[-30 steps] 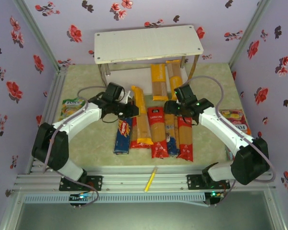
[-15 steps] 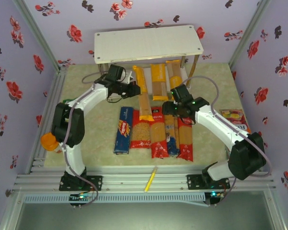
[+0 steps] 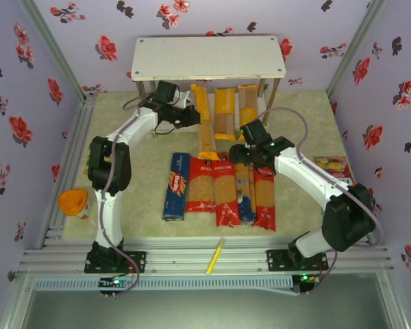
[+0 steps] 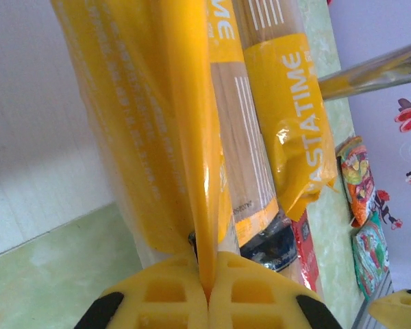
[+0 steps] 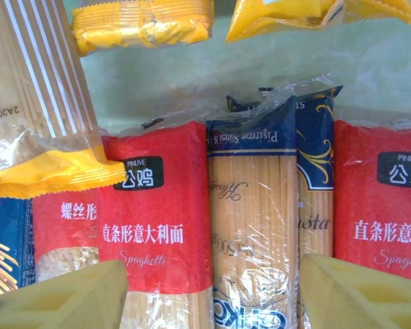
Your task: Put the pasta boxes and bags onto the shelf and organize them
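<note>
Spaghetti bag with yellow ends (image 3: pixel 205 133) is the pack in play. From the top view we see it at the far side of the table (image 3: pixel 137 199), its long axis running near-to-far, its far end tucked under the front edge of the shelf (image 3: pixel 209 58) and its near end reaching towards the row of packs in the middle of the table. It lies almost parallel to two yellow bags (image 3: pixel 226 113) just to its right, which we take as the reason for its heading: packs go in lengthwise, side by side. The left gripper (image 3: pixel 189 118) meets it from the left, partway along. The right gripper (image 3: pixel 241 155) hovers over the far ends of the row: a dark-blue box (image 3: pixel 177 186), a wider red bag (image 3: pixel 200 186), two red-ended bags (image 3: pixel 225 195) and a blue-ended bag (image 3: pixel 244 199), all likewise pointing at the shelf. From the left wrist we see the left gripper (image 4: pixel 207 277) pinched tight on the thin yellow seam of the spaghetti bag with yellow ends (image 4: pixel 137 116). That is a hold on the film, not on the stiff pasta, and we judge it lets the bag be dragged and steered; whether the bag rests on the lower tier or on the table we cannot tell. A silver shelf post (image 4: pixel 373 68) crosses beyond the two yellow bags (image 4: pixel 288 123). From the right wrist, the right gripper (image 5: pixel 212 295) stands wide apart with nothing between its fingers, above the blue-ended bag (image 5: pixel 253 219), probably lining up the next pick.
</note>
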`<act>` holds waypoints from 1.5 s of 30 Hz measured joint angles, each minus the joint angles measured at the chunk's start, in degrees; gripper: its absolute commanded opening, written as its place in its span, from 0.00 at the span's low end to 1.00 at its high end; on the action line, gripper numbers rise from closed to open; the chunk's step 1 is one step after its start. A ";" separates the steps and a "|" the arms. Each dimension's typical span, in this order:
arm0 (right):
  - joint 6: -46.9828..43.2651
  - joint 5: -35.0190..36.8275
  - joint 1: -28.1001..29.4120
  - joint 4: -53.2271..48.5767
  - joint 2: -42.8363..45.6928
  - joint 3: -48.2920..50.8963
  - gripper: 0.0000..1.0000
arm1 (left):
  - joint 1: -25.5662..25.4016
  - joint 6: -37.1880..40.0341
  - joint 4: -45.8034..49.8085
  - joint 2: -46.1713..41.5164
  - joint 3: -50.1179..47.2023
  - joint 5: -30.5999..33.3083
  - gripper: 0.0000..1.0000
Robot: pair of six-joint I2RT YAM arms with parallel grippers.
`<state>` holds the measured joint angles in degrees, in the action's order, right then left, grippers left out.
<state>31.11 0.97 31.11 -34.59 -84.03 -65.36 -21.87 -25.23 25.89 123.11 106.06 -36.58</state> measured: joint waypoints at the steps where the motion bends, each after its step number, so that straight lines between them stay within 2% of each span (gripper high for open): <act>1: 0.00 0.00 0.04 0.00 -0.07 -0.11 0.68 | 0.31 0.26 0.24 0.33 0.33 -0.11 0.00; 9: 0.00 -0.15 0.04 -0.31 -0.55 -1.20 0.68 | 1.31 0.55 0.00 0.74 0.46 -0.33 0.00; 14: 0.02 -0.17 0.42 -0.50 -2.12 -2.01 0.68 | 1.44 -1.03 -8.11 0.74 -2.99 0.15 0.00; 20: 0.02 -0.13 1.31 -1.55 -2.84 -2.86 0.68 | 1.64 -1.33 -13.29 2.03 -3.23 2.08 0.00; 28: 0.04 0.00 1.73 -2.82 -2.84 -2.97 0.68 | 1.68 -1.38 -14.25 6.91 1.97 1.92 0.11; 34: 0.22 0.37 1.90 -3.54 -2.84 -3.13 0.68 | 1.88 -1.68 -16.92 10.51 5.70 2.03 0.28; 41: 0.26 0.55 1.90 -3.93 -2.84 -3.28 0.68 | 2.47 -1.84 -18.88 10.78 5.60 2.62 0.28; 45: 0.44 0.59 1.90 -3.96 -2.84 -3.28 0.68 | 2.64 -1.53 -21.16 8.83 0.22 4.81 0.34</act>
<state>31.55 1.56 33.01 -38.54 -86.87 -68.64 -19.22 -26.76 4.73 131.94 106.28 -31.77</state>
